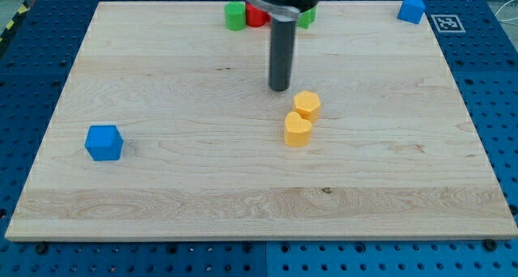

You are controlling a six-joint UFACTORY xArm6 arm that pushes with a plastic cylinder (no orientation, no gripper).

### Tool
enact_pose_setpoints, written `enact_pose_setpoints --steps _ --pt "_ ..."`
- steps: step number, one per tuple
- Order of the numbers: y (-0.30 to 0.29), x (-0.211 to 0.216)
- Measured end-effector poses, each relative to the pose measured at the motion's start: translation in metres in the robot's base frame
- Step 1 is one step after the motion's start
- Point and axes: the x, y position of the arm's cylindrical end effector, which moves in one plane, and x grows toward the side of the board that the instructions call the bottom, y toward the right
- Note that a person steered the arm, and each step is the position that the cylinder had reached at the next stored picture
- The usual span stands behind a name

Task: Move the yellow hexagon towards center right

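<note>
Here, the scene line by line:
Board: a pale wooden board (pixel 162 83) lying on a blue perforated table (pixel 24 107)
My tip: the lower end of the straight dark rod, my tip (pixel 279 89), rests on the board a little above its centre; it is a bare rod, so there are no jaws to stand apart or together, and it clamps nothing
Yellow hexagon: the small yellow hexagon block (pixel 307 104) sits just past the board's centre, at about 4 o'clock from my tip, near it but with a sliver of bare wood between them
Yellow heart: a second yellow block with a heart-like rounded top (pixel 298 129) lies at about 7 o'clock from the yellow hexagon, touching it or very nearly so; I cannot tell which
Blue cube: a blue cube block (pixel 104 142) stands well apart, near the board's edge at 9 o'clock, a little below mid-height
Blue corner block: a blue block with a peaked top (pixel 411 9) sits in the corner at about 1 o'clock
Top-edge cluster: at 12 o'clock, a green block (pixel 235 16), a red block (pixel 256 17) and another green block (pixel 307 18) line the far edge, partly hidden behind the rod's upper body, shapes unclear
Marker: a black-and-white tag (pixel 445 22) lies on the table just beside the blue corner block
</note>
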Motion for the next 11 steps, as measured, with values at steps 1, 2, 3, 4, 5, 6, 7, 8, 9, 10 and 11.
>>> enact_pose_setpoints --steps 1,2,3,4,5,6,7,8,9,10,11 --pt "-0.029 0.018" --pt "-0.044 0.042" --pt "-0.041 0.046" --pt "-0.022 0.046" --pt "0.001 0.046" --pt "0.024 0.046" --pt "0.044 0.046" --pt "0.064 0.048" --pt "0.087 0.057" --pt "0.117 0.068" --pt "0.145 0.071"
